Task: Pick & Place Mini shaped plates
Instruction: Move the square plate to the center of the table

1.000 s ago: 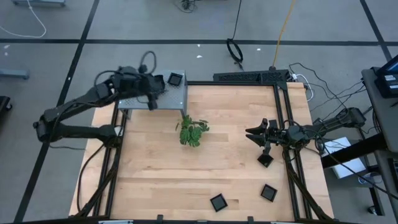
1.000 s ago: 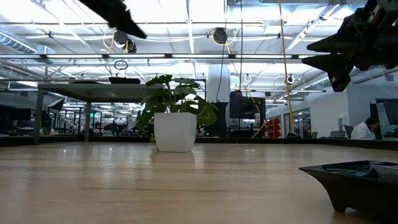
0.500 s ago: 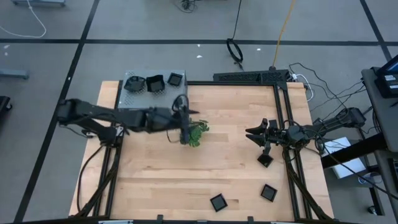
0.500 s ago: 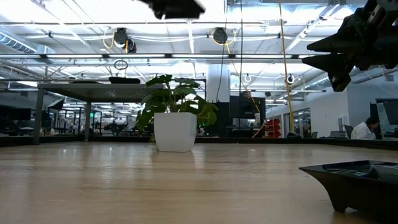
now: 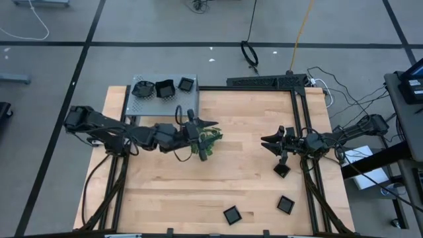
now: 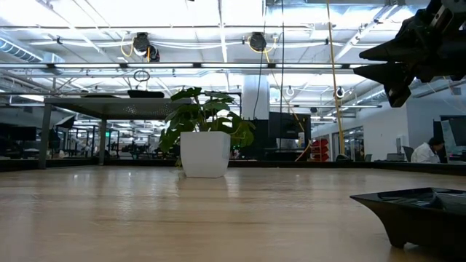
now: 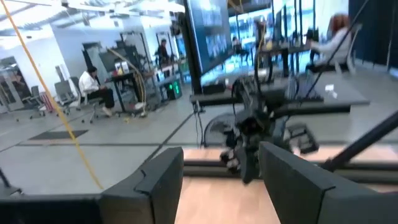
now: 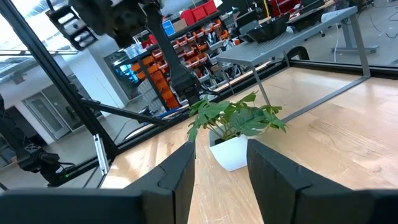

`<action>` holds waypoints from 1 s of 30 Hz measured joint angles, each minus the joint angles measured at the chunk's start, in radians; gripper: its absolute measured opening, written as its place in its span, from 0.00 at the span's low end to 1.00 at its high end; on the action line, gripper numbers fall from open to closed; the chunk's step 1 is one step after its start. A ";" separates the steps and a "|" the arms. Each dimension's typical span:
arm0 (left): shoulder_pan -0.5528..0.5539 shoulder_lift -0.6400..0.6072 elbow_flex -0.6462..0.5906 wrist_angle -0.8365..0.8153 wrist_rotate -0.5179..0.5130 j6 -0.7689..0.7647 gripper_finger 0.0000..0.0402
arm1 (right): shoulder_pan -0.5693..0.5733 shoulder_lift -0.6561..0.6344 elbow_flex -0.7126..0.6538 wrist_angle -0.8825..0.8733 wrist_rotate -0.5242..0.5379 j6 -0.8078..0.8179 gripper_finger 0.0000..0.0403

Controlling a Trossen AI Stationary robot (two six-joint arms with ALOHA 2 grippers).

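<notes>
Wooden tabletop [image 5: 165,178] carries three loose mini plates [image 5: 282,170]; the nearest lies just below the spread, empty right pincer [image 5: 269,143]. Left pincer [image 5: 210,123], also spread, hovers over the plant [image 5: 210,137].

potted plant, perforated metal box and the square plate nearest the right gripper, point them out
potted plant [image 5: 206,140], high view, on its green leaves
perforated metal box [image 5: 173,102], high view, on a bare part of its top
square plate [image 5: 282,170], high view, on its middle
right gripper [image 5: 267,141], high view, between its fingertips

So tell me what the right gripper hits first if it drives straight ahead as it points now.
Probably the potted plant: it sits dead ahead between the right gripper's open fingers, well across the table, with the left gripper beside it.
</notes>
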 joint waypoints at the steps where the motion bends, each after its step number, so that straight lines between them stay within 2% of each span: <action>1: -0.003 0.000 0.000 0.019 0.000 -0.001 0.53 | 0.000 0.000 0.000 0.000 0.000 0.000 0.33; 8: -0.022 0.000 0.000 0.105 0.001 0.001 0.53 | 0.000 0.000 0.000 0.038 0.000 0.000 0.33; 17: -0.045 0.000 0.000 0.128 0.002 0.001 0.53 | 0.000 0.000 0.000 0.284 0.001 0.000 0.33; 30: -0.047 0.000 0.000 0.139 0.002 -0.007 0.53 | 0.000 0.000 0.002 0.495 0.010 -0.026 0.33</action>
